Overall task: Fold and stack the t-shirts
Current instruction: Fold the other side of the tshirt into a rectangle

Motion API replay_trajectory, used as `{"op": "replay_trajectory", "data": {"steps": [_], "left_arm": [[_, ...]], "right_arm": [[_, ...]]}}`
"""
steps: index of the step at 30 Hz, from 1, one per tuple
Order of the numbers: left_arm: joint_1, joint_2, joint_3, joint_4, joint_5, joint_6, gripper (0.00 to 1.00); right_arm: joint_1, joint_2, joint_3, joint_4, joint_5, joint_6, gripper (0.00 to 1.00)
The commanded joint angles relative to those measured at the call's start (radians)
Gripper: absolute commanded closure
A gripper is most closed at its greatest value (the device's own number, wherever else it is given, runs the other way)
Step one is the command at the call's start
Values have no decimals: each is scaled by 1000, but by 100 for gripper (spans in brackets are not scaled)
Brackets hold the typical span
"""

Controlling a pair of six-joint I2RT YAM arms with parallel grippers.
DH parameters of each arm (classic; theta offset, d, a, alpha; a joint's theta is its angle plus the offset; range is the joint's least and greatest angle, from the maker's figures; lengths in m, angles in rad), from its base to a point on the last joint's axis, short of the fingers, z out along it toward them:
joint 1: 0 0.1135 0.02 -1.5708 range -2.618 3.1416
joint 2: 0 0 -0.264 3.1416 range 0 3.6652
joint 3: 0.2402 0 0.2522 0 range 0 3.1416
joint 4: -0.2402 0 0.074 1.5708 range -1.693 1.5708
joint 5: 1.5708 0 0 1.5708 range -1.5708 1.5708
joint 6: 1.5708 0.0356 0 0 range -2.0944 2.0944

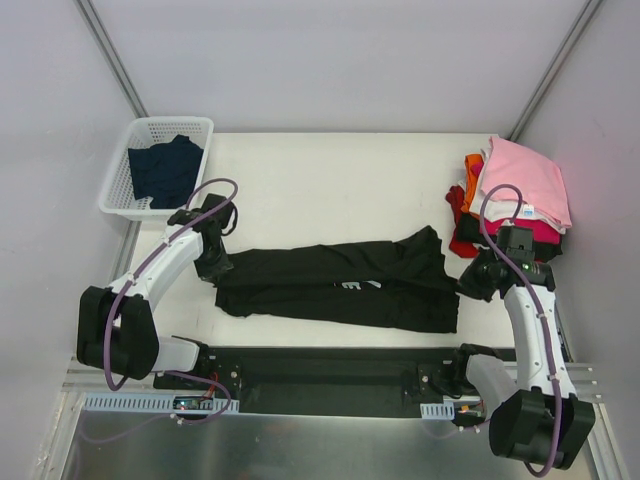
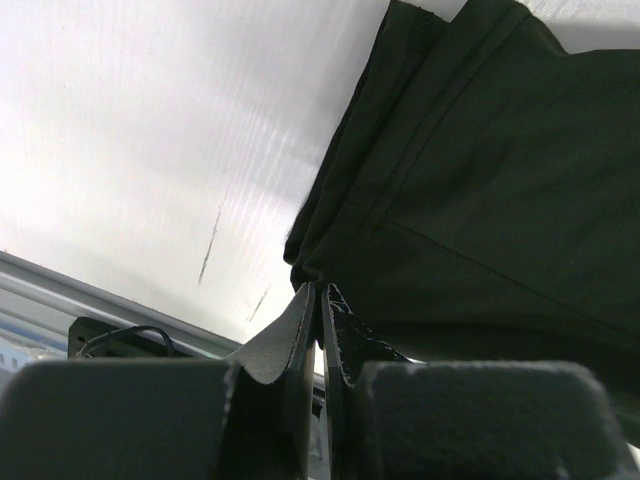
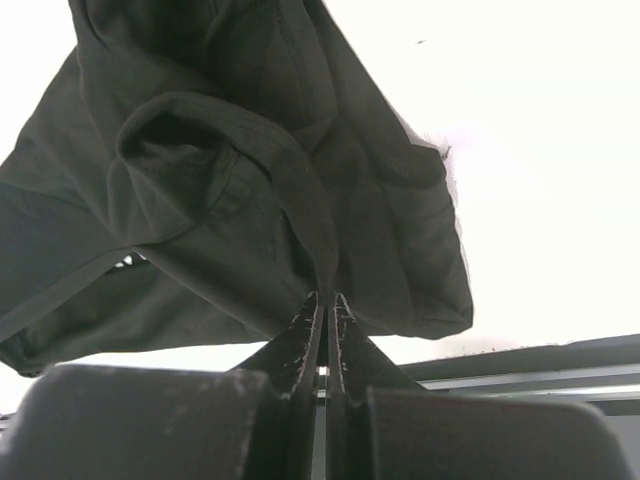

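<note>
We see the black t-shirt [image 1: 340, 285] lying stretched lengthwise across the near half of the white tabletop [image 1: 320, 180], folded into a long band with a bit of white print showing near its middle. Our left hand [image 1: 213, 266] sits at the shirt's left end, and in the left wrist view its fingers are pressed together with the dark cloth's edge pinched between the tips, the fabric rising away over the tabletop. Our right hand [image 1: 470, 285] is at the shirt's right end, where the cloth bunches up into a peak. In the right wrist view its fingers are likewise clenched, a hemmed strip of the black fabric running straight down into the closed tips while the rest of the garment hangs in loose folds. At the far right of the tabletop stands a pile of folded shirts: a pink t-shirt [image 1: 525, 180] on top, white [image 1: 520, 212] and magenta [image 1: 548, 232] layers showing below it, and an orange t-shirt [image 1: 472, 172] and a red t-shirt [image 1: 462, 228] sticking out on the pile's left side. At the far left corner a white mesh basket [image 1: 150, 126] holds a crumpled dark navy t-shirt [image 1: 165, 172].
</note>
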Motion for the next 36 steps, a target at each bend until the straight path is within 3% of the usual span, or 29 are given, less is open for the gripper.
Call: {"op": "replay_trajectory", "data": {"steps": [1, 36], "left_arm": [[11, -36, -16, -5, -2, -22, 97], [11, -7, -26, 10, -15, 8, 97]], "right_arm": [[-14, -34, -5, -33, 10, 5, 99], [-14, -65, -45, -27, -20, 56, 99]]}}
